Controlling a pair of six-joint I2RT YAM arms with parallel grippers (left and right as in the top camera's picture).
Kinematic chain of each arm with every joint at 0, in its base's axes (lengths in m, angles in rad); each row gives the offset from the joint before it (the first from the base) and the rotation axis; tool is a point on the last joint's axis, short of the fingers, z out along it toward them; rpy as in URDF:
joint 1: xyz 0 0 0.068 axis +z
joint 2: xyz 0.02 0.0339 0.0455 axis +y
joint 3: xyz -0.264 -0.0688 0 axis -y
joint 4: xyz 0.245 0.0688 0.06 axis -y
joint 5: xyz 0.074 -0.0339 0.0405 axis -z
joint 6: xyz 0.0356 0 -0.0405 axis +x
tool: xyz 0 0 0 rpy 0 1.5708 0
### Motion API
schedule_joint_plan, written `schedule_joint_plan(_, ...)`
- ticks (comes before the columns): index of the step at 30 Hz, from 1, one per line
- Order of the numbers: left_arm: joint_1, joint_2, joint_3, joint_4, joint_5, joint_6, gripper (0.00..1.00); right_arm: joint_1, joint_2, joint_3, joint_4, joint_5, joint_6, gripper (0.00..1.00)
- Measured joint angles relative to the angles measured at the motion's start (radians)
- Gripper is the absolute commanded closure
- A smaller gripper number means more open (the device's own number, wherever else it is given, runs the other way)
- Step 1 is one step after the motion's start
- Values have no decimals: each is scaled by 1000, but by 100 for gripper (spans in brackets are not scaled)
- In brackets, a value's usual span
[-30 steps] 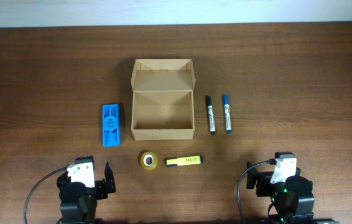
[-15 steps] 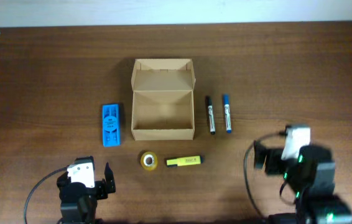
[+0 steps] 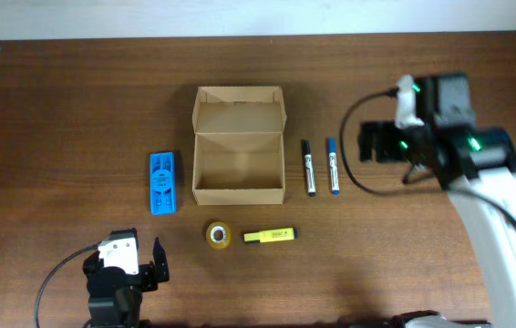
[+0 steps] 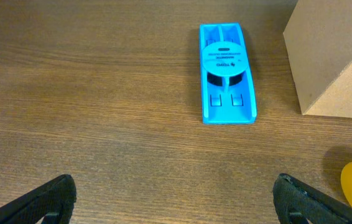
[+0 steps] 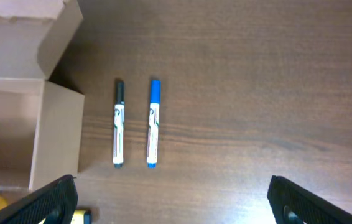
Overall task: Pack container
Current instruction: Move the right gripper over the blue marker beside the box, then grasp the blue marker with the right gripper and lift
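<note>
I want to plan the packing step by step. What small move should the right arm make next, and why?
Probably lower the right gripper onto the blue-capped white marker pen, the nearer of the two. The gripper is open, holds nothing and hovers right of that pen, which lies beside the black-capped marker pen. The open tan cardboard box looks empty, so nothing is packed yet.

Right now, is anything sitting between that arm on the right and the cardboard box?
Yes. The black marker and the blue marker lie side by side on the table between the right gripper and the container. The container's open top looks unobstructed.
</note>
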Motion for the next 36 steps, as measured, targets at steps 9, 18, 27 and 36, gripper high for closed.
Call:
schedule_joint_plan(9,0,0,0,-1,0,0,1,106,288,137,-22,108,97,1)
schedule_joint_plan(18,0,0,0,-1,0,0,1,108,471,137,30,138,145,1)
schedule_joint_plan(27,0,0,0,-1,0,0,0,108,599,127,115,32,154,1)
schedule_joint_plan(36,0,0,0,-1,0,0,0,108,643,108,129,18,174,0)
